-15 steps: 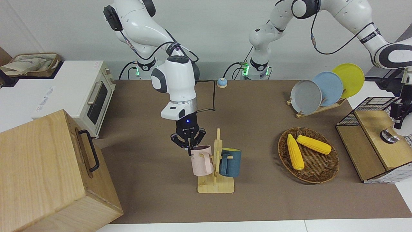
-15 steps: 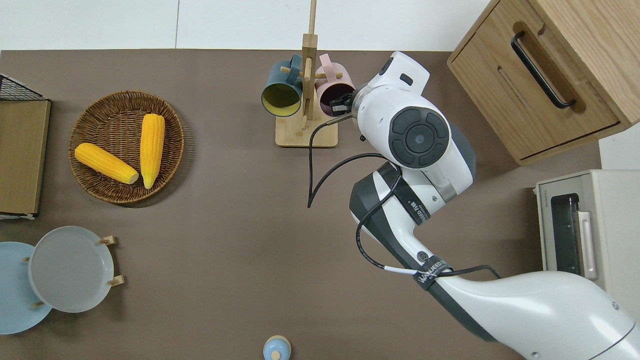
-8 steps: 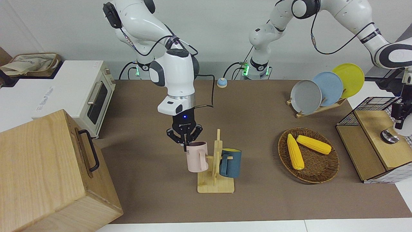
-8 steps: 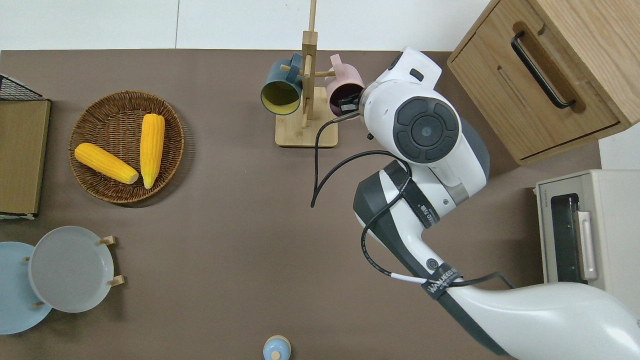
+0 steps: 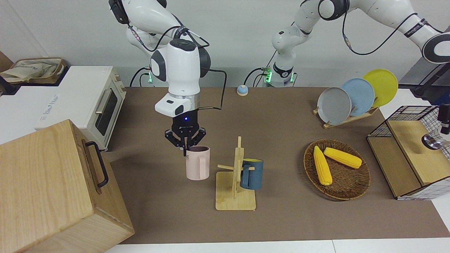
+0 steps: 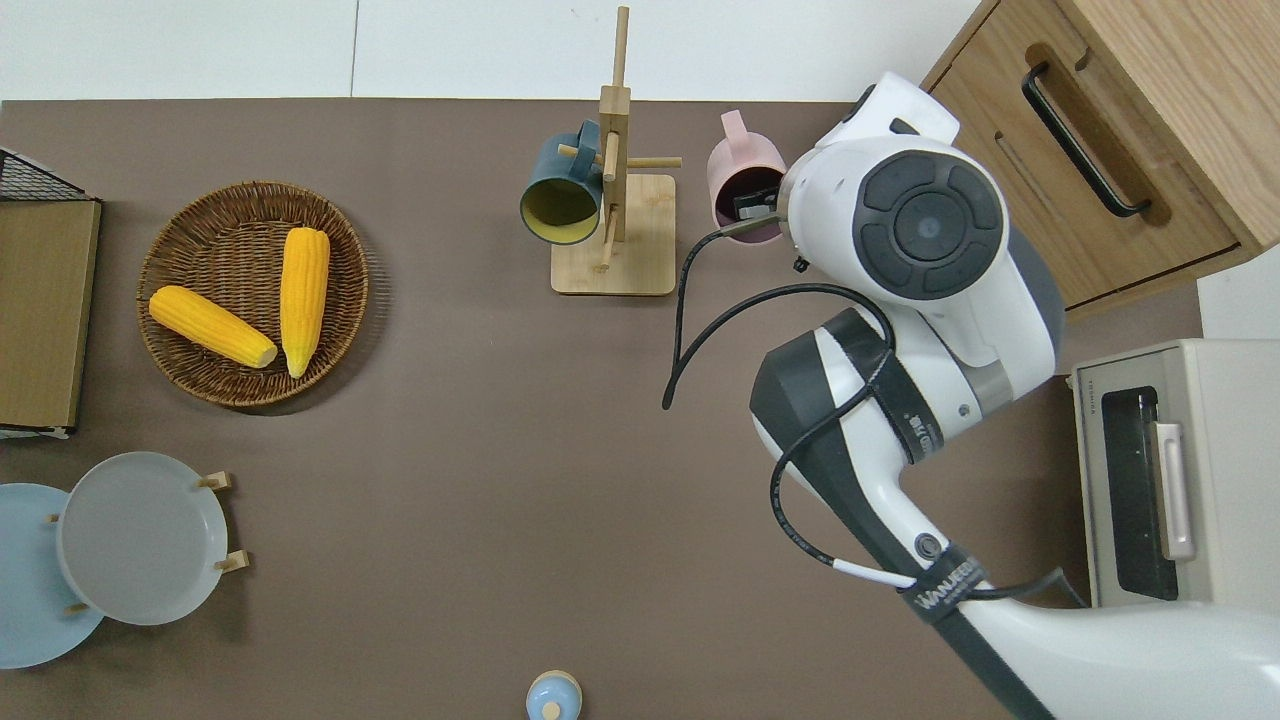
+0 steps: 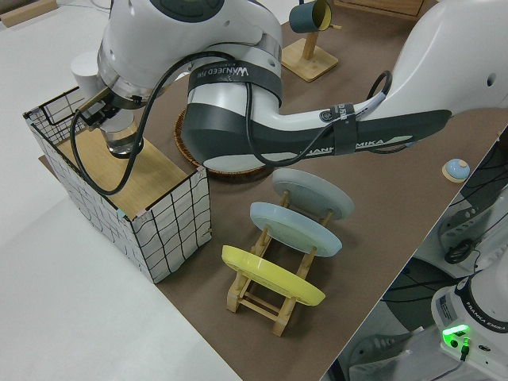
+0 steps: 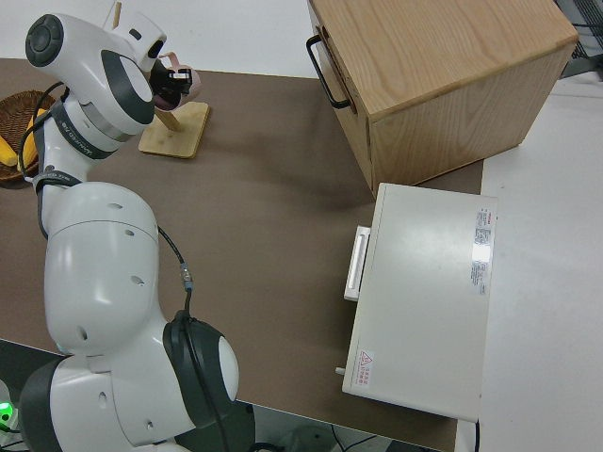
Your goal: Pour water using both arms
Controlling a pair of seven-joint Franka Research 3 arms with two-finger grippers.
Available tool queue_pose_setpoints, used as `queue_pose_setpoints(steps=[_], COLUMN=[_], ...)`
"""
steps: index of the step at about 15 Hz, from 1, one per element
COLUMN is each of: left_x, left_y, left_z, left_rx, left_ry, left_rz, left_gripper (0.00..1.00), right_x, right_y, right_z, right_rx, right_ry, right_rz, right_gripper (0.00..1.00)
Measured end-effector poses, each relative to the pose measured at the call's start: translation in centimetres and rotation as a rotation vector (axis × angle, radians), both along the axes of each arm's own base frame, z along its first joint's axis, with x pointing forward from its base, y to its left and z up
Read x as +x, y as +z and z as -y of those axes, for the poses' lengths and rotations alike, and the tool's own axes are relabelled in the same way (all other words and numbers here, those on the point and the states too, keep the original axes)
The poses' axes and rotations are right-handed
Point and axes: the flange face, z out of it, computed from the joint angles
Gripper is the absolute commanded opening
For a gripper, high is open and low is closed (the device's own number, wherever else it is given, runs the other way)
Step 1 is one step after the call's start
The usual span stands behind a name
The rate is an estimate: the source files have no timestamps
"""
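My right gripper (image 5: 185, 147) is shut on the rim of a pink mug (image 5: 198, 164) and holds it upright in the air over the table, beside the wooden mug rack (image 5: 235, 201) toward the right arm's end. The mug also shows in the overhead view (image 6: 745, 170). A dark blue mug (image 5: 252, 174) hangs on the rack. My left gripper (image 7: 111, 125) is shut on a white container with a shiny metal end (image 7: 125, 144) and holds it just above the wooden lid of a wire crate (image 5: 407, 154). The container also shows in the front view (image 5: 431, 140).
A wicker basket (image 5: 348, 191) with two corn cobs lies beside the crate. A plate rack (image 5: 355, 96) holds three plates. A big wooden box (image 5: 52, 186) and a white toaster oven (image 5: 88, 98) stand at the right arm's end. A small blue bell (image 5: 242, 90) sits near the robots.
My right gripper has drawn the pink mug off the rack peg and carried it toward the right arm's end. My left gripper has lifted the white container off the wooden lid.
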Motion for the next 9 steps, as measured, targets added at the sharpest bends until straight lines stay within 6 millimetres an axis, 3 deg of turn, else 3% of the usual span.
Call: queue_pose_setpoints(steps=[4,9], left_x=[-0.7,-1.1], left_y=[4.5,8.8], left_z=[1.8,7.7], left_rx=[0.012,0.021], left_ry=[0.021,0.045], left_rz=[-0.022,-0.077], left_gripper=[0.08,0.08], right_x=[-0.2,-2.6], right_y=[0.0,-1.2], right_z=[2.5,3.9], right_rx=[-0.008,0.008], right_ry=[-0.035,-0.09], right_rz=[-0.088,-0.344], right_gripper=[0.0,0.0])
